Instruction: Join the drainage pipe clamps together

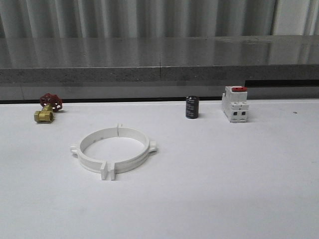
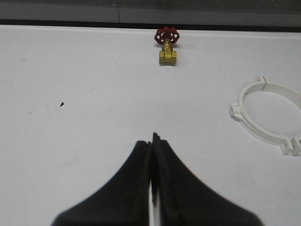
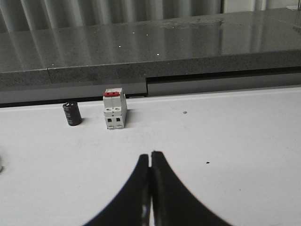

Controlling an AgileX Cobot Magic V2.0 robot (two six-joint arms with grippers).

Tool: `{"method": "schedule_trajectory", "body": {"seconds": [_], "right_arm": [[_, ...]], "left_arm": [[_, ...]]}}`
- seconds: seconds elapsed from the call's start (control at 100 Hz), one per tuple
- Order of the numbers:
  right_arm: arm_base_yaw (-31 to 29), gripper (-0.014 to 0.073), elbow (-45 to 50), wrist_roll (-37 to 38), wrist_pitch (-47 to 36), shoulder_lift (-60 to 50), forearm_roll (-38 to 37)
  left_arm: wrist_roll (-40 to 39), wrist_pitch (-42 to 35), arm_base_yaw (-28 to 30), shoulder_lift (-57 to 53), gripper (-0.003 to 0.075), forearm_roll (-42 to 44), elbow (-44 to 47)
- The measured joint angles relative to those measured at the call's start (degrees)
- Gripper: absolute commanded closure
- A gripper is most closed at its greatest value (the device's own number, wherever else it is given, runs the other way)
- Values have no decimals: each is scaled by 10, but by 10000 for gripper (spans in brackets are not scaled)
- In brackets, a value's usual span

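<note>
1. The 2 drainage pipe clamps lie flat on the white table, left of centre in the front view, end tabs meeting so the halves form 1 ring; I judge the joining done or nearly so.
2. The left gripper and right gripper each have fingers pressed together, holding nothing, well apart from the ring.
3. Along the upper part of the front view stand 1 brass valve with a red handwheel, 1 black capacitor and 1 circuit breaker, seemingly unrelated to the task.

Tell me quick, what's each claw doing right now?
Left claw: closed, holding nothing.
Right claw: closed, holding nothing.
</note>
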Motion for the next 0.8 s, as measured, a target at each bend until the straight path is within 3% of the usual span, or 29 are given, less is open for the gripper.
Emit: {"method": "schedule_trajectory", "body": {"seconds": [0.8], "right_arm": [[0,661,5,0,-23,0,1]], "left_arm": [[0,0,0,0,741,0,0]]}}
